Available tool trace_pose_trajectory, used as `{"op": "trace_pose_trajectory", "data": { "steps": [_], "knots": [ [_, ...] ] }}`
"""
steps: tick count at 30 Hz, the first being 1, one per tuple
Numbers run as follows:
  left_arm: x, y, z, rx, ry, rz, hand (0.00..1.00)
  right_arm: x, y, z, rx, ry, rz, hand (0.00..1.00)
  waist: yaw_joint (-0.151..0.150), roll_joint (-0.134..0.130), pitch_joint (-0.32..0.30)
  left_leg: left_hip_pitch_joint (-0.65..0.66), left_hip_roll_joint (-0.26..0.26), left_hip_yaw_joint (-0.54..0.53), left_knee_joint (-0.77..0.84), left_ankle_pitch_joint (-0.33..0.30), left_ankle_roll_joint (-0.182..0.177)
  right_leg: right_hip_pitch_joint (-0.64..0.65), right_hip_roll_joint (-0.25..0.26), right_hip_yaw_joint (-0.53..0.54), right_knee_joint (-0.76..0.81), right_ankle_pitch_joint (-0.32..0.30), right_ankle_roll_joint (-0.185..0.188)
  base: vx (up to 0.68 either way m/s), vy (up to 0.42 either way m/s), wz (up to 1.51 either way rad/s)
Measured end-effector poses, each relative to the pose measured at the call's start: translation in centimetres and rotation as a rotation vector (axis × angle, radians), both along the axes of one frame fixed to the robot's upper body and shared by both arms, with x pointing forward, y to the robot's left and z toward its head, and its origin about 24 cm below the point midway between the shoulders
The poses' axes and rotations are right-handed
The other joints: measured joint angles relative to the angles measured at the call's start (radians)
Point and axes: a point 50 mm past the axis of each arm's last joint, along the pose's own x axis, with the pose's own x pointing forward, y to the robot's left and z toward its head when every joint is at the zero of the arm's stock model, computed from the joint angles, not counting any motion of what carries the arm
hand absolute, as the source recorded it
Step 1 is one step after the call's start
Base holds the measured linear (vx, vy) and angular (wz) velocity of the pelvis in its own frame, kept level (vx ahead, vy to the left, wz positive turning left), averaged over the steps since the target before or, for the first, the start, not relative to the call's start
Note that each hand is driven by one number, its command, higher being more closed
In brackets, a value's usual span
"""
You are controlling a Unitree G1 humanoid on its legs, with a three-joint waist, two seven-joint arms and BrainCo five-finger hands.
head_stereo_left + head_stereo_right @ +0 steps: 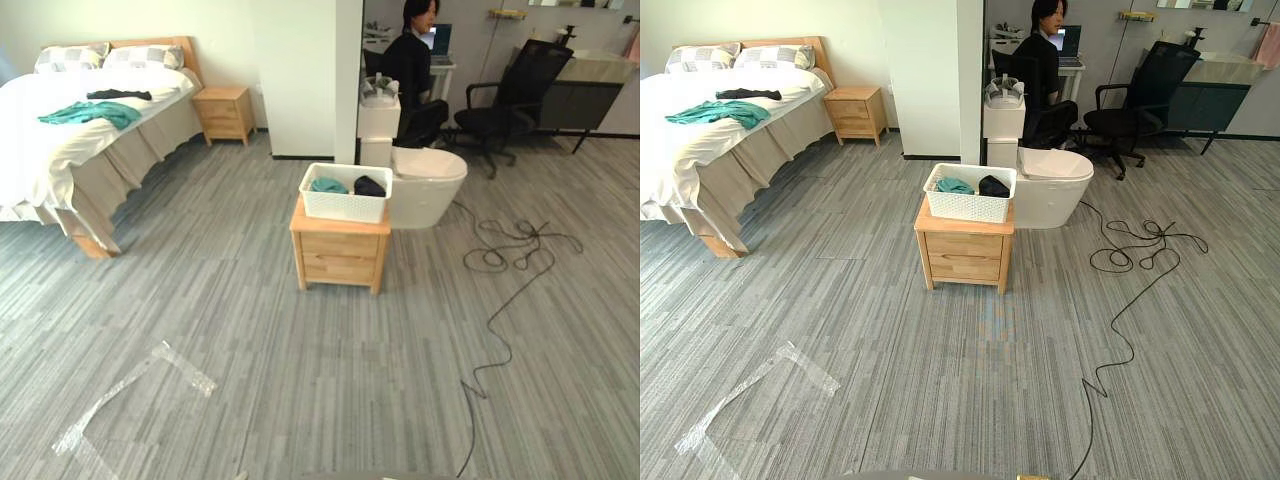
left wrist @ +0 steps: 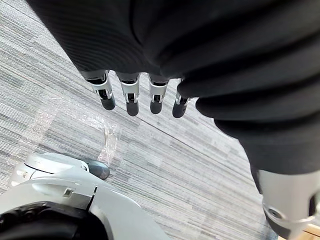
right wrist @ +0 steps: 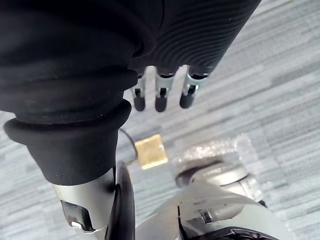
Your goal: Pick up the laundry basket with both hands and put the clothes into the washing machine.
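A white perforated laundry basket (image 1: pixel 345 193) stands on a small wooden nightstand (image 1: pixel 339 255) in the middle of the room. Inside it lie a teal garment (image 1: pixel 327 185) and a dark garment (image 1: pixel 369 186). My left hand (image 2: pixel 131 95) hangs over the grey floor with its fingers straight and holds nothing. My right hand (image 3: pixel 161 95) hangs the same way, its fingers relaxed and empty. Both hands are far from the basket.
A white toilet sits right behind the nightstand. A bed (image 1: pixel 70 130) with a teal cloth (image 1: pixel 92 113) stands at the left, a second nightstand (image 1: pixel 225 112) beside it. A person (image 1: pixel 412 60) sits at a desk beyond. Clear tape (image 1: pixel 130 385) marks the floor.
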Motion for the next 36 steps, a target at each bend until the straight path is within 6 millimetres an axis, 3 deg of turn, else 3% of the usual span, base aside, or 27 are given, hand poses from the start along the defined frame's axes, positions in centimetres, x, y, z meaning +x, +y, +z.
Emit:
{"op": "trace_pose_trajectory", "data": {
  "steps": [36],
  "knots": [
    [-0.18, 0.38, 0.05, -0.011, 0.0, 0.012, 0.0, -0.15, 0.46, -0.12, 0.034, 0.007, 0.01, 0.0, 0.017, -0.019, 0.0, 0.004, -0.001, 0.006, -0.004, 0.0, 0.0, -0.002, 0.0, 0.002, -0.001, 0.0, 0.0, 0.0, -0.002, 0.0]
  ]
}}
